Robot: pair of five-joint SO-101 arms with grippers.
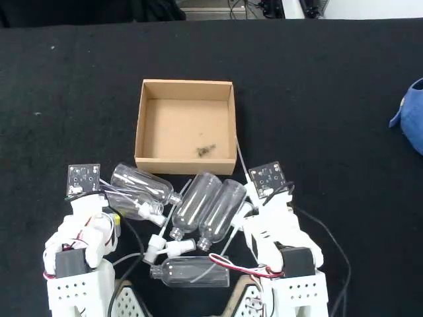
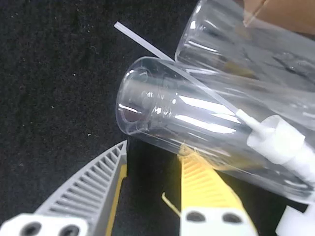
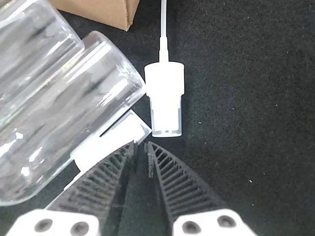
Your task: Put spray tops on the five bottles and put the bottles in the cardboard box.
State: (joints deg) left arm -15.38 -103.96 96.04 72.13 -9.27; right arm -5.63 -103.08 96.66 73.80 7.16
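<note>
The five bottles all lay on their sides on the black table, bunched up on the arms' side of the cardboard box. Two sat side by side with their bottoms close to the box's near wall. Another pair lay over toward the left arm, and the last bottle lay crosswise down between the two arm bases. A few loose white spray tops were scattered around the necks. The box sat open side up with a small dark speck on its floor.

The left pincer was spread open with nothing in it, and the bottom of a bottle lay just ahead of its tips. A white top showed at that bottle's far end, but I couldn't tell if it was actually on.

The right pincer was pinched nearly together with only a sliver of a gap, gripping nothing. One spray top lay just past its tips, its tube pointing toward the box corner.

A blue thing sat at the table's far right edge.
</note>
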